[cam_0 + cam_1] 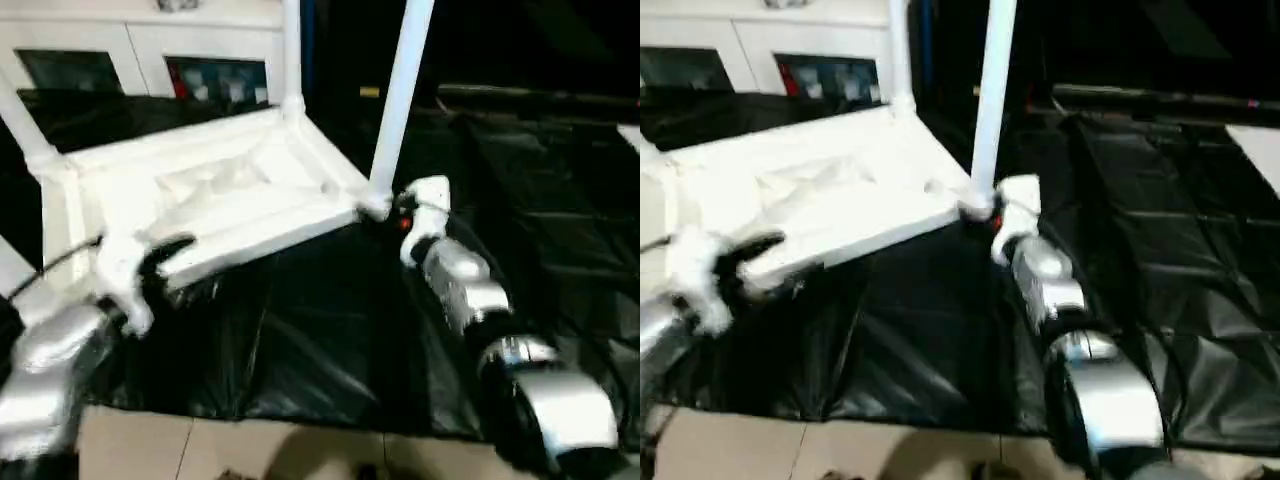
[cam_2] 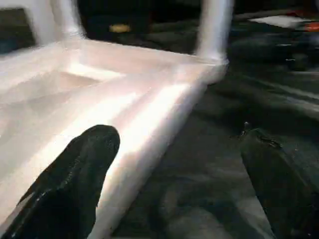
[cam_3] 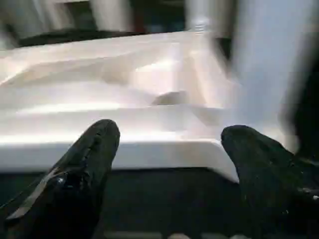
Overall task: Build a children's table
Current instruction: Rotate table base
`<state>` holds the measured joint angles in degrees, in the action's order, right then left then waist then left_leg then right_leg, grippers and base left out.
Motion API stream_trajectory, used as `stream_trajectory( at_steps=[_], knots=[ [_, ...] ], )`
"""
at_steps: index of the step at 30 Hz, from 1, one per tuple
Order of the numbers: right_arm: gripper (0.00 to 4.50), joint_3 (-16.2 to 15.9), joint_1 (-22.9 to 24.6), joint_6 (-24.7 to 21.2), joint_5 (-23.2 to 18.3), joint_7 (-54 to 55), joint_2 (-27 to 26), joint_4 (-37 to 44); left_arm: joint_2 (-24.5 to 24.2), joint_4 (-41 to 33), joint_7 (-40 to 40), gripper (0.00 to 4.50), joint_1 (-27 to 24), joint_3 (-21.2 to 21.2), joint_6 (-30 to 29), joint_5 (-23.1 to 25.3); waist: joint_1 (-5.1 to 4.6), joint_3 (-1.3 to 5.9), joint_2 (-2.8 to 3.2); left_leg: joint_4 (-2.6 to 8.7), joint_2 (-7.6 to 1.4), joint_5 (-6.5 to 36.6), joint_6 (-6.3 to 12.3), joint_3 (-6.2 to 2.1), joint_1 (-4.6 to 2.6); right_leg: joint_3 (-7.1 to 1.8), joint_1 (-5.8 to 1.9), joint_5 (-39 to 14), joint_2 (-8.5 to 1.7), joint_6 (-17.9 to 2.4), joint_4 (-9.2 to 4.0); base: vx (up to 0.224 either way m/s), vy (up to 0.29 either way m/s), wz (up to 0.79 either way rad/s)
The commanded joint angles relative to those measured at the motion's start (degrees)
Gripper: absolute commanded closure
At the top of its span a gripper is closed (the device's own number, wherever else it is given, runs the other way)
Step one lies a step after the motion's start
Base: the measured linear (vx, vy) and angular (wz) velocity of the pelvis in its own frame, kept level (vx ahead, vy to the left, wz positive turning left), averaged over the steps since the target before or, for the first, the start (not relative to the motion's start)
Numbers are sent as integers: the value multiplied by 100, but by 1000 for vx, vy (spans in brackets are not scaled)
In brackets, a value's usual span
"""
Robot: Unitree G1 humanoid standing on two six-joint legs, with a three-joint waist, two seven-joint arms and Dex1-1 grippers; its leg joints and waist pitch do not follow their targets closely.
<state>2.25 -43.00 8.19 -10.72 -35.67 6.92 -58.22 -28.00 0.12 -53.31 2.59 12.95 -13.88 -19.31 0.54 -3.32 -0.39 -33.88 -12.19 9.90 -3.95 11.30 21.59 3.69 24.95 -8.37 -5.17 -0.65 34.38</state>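
Tabletop [image 1: 220,195] lies upside down on black sheeting [image 1: 330,340] over the floor, ribbed underside up so the corner sockets face upward for legs. Legs already stand in the sockets; nearest one [image 1: 398,100] rises from the corner by the right tool [image 1: 400,215]. That tool is spread wide just beside the corner, gripping nothing. Left tool [image 2: 179,164] is also released, fingers [image 2: 75,179] astride the near rim, likely placed to steady or turn the table. White cabinet [image 1: 150,50] stands behind.
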Motion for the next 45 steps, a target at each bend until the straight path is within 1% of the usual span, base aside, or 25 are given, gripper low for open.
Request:
stream_trajectory(
  at_steps=[1,3,6,7,9,10,12,13,15,17,18,21,23,27,30,32,34,36,37,40,41,42,43,44,45],
  knots=[
    [32,-200,205,-150,-71,-645,141,413,-337,-151,-506,0,-188,137,-299,-230,60,391,86,409,-111,1785,270,-19,-79,-177,-297,-1640,-139,-1230,-331,0,0,0],
    [27,-342,441,-262,-184,-1181,259,726,-772,-98,-1004,0,-425,276,-546,-339,91,379,106,421,-109,1907,257,-13,-102,-173,-290,-1688,-118,-1218,-338,0,0,0],
    [4,-409,574,-351,-212,-1567,351,886,-1167,95,-1326,0,-578,569,-592,-416,147,339,126,453,-108,2227,82,-22,-134,-180,-262,-2098,-130,-1175,-390,0,0,0],
    [4,-437,626,-413,-209,-1718,380,959,-1366,234,-1458,0,-618,698,-569,-423,174,330,135,443,-89,2376,31,-24,-160,-185,-234,-2301,-130,-1103,-420,0,0,0],
    [4,-487,696,-491,-176,-1908,410,1050,-1738,507,-1683,0,-671,893,-581,-412,169,310,153,472,-86,2537,-23,-57,-148,-178,-249,-2556,-140,-961,-427,0,0,0],
    [4,-519,749,-549,-150,-1937,435,1136,-1902,603,-1737,0,-710,945,-636,-439,179,305,150,469,-83,2631,-70,-55,-193,-182,-217,-2708,-134,-894,-467,0,0,0],
    [4,-579,850,-671,-124,-2010,484,1290,-2247,807,-1902,0,-793,1044,-784,-501,181,289,163,488,-92,2741,-130,-75,-205,-182,-214,-2828,-138,-885,-467,0,0,0],
    [4,-606,906,-751,-138,-2042,507,1374,-2449,969,-2030,0,-829,1115,-842,-528,207,294,159,480,-85,2786,-146,-70,-242,-191,-186,-2869,-136,-881,-486,0,0,0],
    [4,-623,946,-771,-137,-2052,524,1419,-2605,1124,-2102,0,-837,1196,-904,-551,188,292,161,505,-90,2773,-157,-91,-199,-186,-225,-2844,-144,-864,-463,0,0,0],
    [4,-647,958,-743,-79,-2002,545,1399,-2743,1292,-2135,0,-827,1234,-915,-505,197,297,173,497,-91,2808,-178,-82,-240,-195,-186,-2796,-139,-904,-472,0,0,0],
    [4,-665,974,-850,-67,-2044,567,1405,-2871,1439,-2184,0,-823,1278,-927,-452,189,293,175,509,-99,2812,-193,-96,-223,-196,-214,-2759,-156,-945,-463,0,0,0],
    [4,-680,1022,-1022,4,-2076,645,1426,-3221,1972,-2320,0,-720,1361,-904,-331,195,300,179,499,-82,2800,-175,-91,-229,-199,-216,-2763,-154,-933,-460,0,0,0],
    [4,-672,1064,-1130,-16,-2102,667,1501,-3357,2181,-2348,0,-656,1371,-852,-295,207,302,175,499,-92,2769,-186,-86,-255,-206,-203,-2666,-146,-972,-464,0,0,0],
    [4,-674,1144,-1249,-48,-2091,695,1674,-3599,2740,-2333,0,-391,1323,-668,-206,227,304,177,510,-102,2693,-188,-85,-254,-214,-219,-2460,-154,-1061,-433,0,0,0],
    [4,-674,1146,-1235,-40,-2043,687,1682,-3577,3039,-2212,0,-163,1325,-319,-129,226,285,162,513,-98,2799,-214,-86,-277,-214,-214,-2599,-165,-1062,-456,0,0,0],
    [4,-633,1107,-1082,15,-1805,602,1599,-3280,3375,-1864,0,339,1355,302,-123,236,281,170,507,-90,2873,-251,-86,-310,-213,-205,-2739,-174,-1031,-476,0,0,0],
    [4,-622,1085,-1023,62,-1664,568,1558,-3159,3480,-1764,0,509,1321,499,-105,252,295,140,504,-94,2842,-282,-101,-310,-219,-219,-2775,-205,-994,-481,0,0,0],
    [4,-548,1000,-996,104,-1339,463,1430,-2739,3666,-1601,0,1007,1239,874,-158,262,305,96,508,-100,2749,-308,-102,-305,-221,-237,-2799,-212,-973,-467,0,0,0],
    [4,-525,959,-980,136,-1190,421,1350,-2537,3681,-1656,0,1198,1231,886,-280,274,305,84,490,-95,2752,-330,-75,-351,-233,-197,-2820,-212,-979,-489,0,0,0],
    [4,-493,836,-875,265,-771,347,1118,-2124,3665,-1855,0,1586,1045,750,-456,274,323,84,506,-101,2651,-386,-97,-283,-226,-255,-2763,-236,-999,-440,0,0,0],
    [4,-477,777,-834,324,-561,330,1011,-2003,3648,-1905,0,1688,911,732,-428,275,329,90,501,-103,2693,-436,-90,-318,-230,-226,-2661,-224,-1011,-447,0,0,0],
    [4,-445,658,-838,384,-261,309,823,-1787,3653,-2048,0,1878,652,689,-375,269,326,98,500,-101,2711,-445,-94,-312,-230,-227,-2620,-218,-1027,-434,0,0,0],
    [4,-445,658,-838,384,-261,309,823,-1787,3653,-2048,0,1878,652,689,-375,288,334,88,484,-92,2701,-456,-75,-340,-233,-217,-2562,-214,-1057,-446,0,0,0],
    [4,-437,603,-841,415,-124,305,743,-1684,3676,-2111,0,1973,538,705,-360,286,334,85,480,-93,2713,-446,-66,-341,-237,-210,-2522,-206,-1077,-438,0,0,0],
    [4,-433,580,-838,432,-53,302,708,-1631,3673,-2137,0,2012,487,720,-360,278,336,65,489,-92,2657,-430,-76,-296,-231,-251,-2487,-207,-1067,-417,0,0,0]
  ],
)
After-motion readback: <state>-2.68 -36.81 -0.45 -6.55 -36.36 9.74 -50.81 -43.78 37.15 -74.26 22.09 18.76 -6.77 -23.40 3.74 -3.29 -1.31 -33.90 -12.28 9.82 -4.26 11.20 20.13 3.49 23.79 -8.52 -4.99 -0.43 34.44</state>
